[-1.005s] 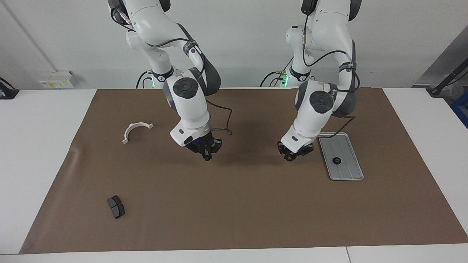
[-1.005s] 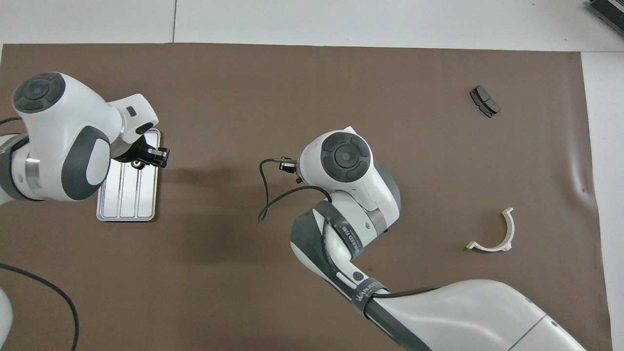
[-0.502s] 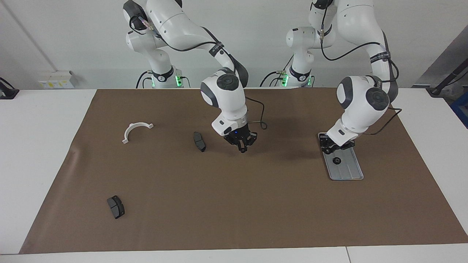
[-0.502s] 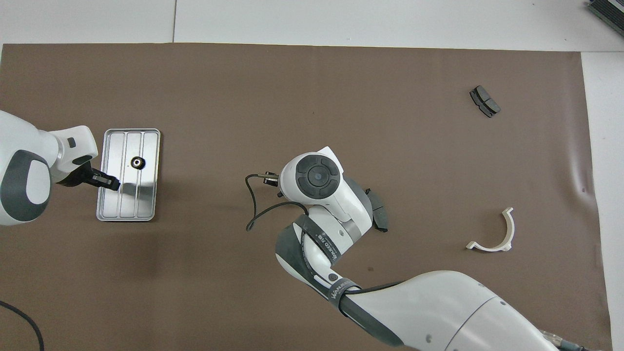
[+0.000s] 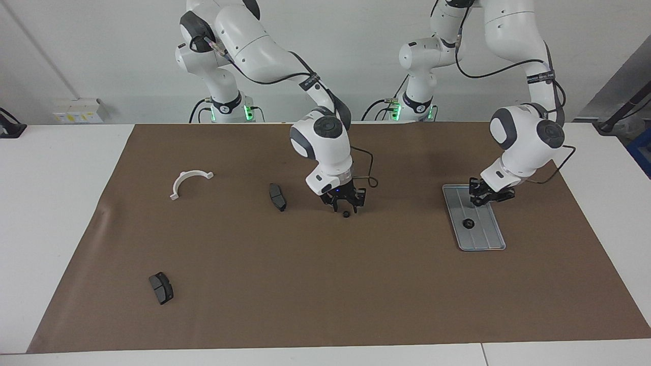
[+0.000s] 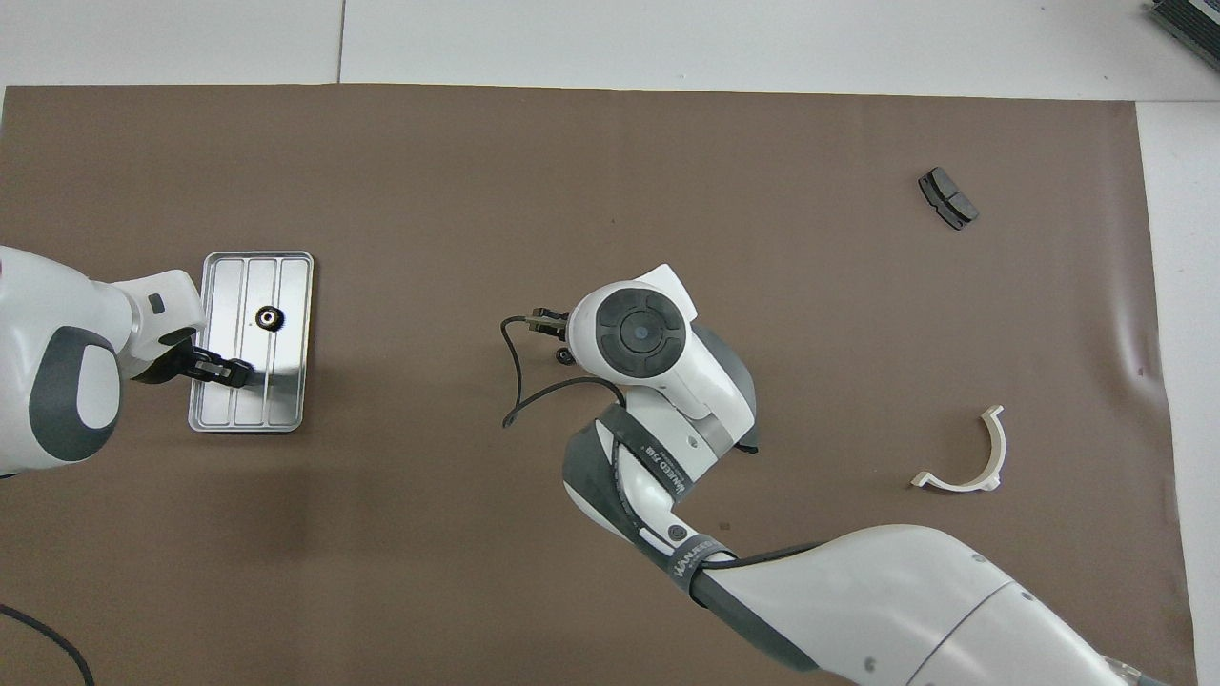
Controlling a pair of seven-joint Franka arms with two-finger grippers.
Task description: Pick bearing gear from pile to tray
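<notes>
A small black gear (image 5: 346, 214) lies on the brown mat, toward the left arm's end from a dark brake pad (image 5: 277, 196). My right gripper (image 5: 345, 204) hangs open just above this gear, one finger on each side. In the overhead view it shows almost whole beside my right wrist. The silver tray (image 5: 483, 239) holds one black gear (image 5: 467, 222), which also shows in the overhead view (image 6: 268, 318). My left gripper (image 5: 488, 197) is over the tray's end (image 6: 214, 410) nearer to the robots.
A white half-ring bracket (image 5: 189, 182) lies toward the right arm's end of the mat. A second brake pad (image 5: 161, 287) lies farther from the robots, near the mat's corner. A black cable (image 6: 519, 381) loops from my right wrist.
My right gripper opened above the loose gear. My left gripper shifted over the tray toward the robots.
</notes>
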